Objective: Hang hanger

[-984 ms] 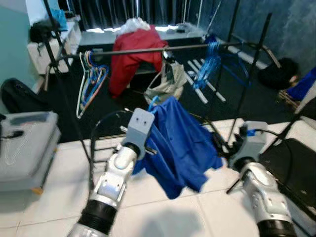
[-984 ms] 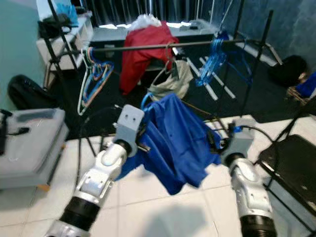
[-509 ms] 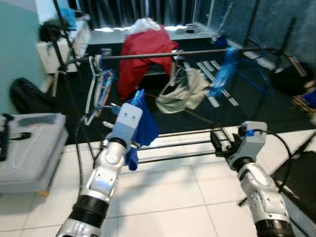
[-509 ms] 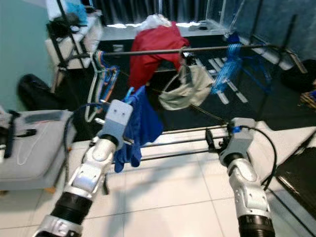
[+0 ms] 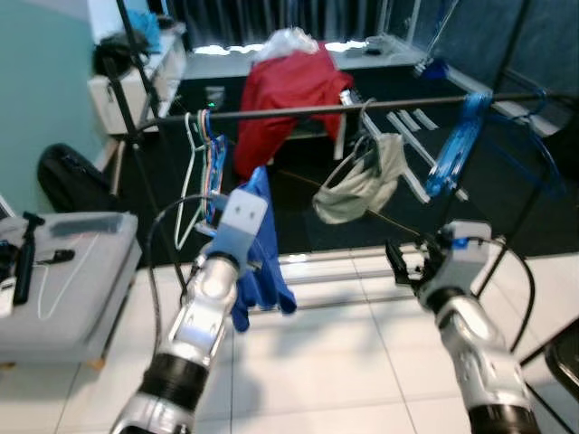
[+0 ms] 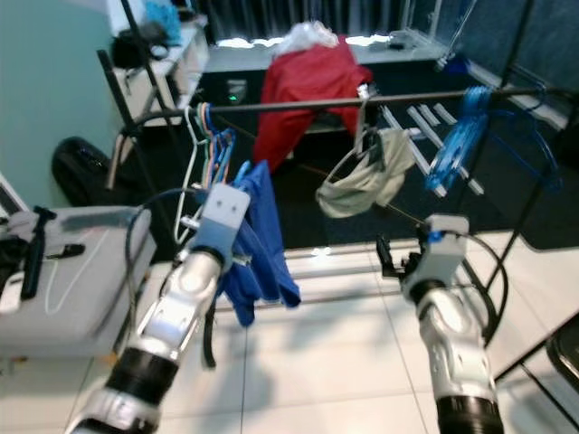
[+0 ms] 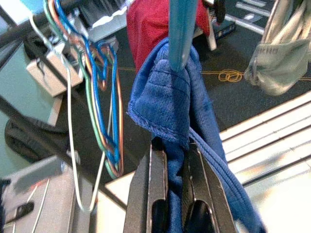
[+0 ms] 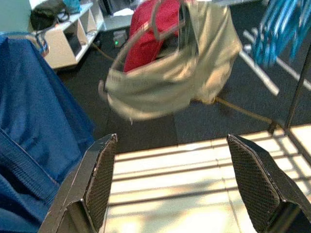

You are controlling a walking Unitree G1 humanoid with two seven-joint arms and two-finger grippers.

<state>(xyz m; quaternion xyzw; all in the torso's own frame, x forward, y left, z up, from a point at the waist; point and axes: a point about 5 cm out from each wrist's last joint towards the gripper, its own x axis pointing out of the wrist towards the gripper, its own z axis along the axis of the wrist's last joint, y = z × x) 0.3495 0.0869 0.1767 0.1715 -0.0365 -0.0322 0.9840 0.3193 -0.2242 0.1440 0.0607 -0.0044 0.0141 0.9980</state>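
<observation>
From my head cameras, my left claw (image 5: 254, 237) is raised below the clothes rail (image 5: 362, 107) and carries a blue shirt (image 5: 263, 262) that droops beneath it. The rail sits above and ahead of that claw, with a bunch of wire hangers (image 5: 206, 158) just beyond it, a red garment (image 5: 289, 90) further along and a beige garment (image 5: 364, 181) off toward my right claw (image 5: 407, 264). I judge this the carry-to-rail step.

My left wrist camera shows my left claw's fingers (image 7: 150, 194) clamped on the shirt's cloth, and the blue hanger (image 7: 181, 29) rising straight out of the collar just past the fingertips; its hook is out of frame. Next I must lift higher and bring the hook over the rail.

My right wrist camera shows my right claw spread wide, holding nothing, facing the beige garment.
</observation>
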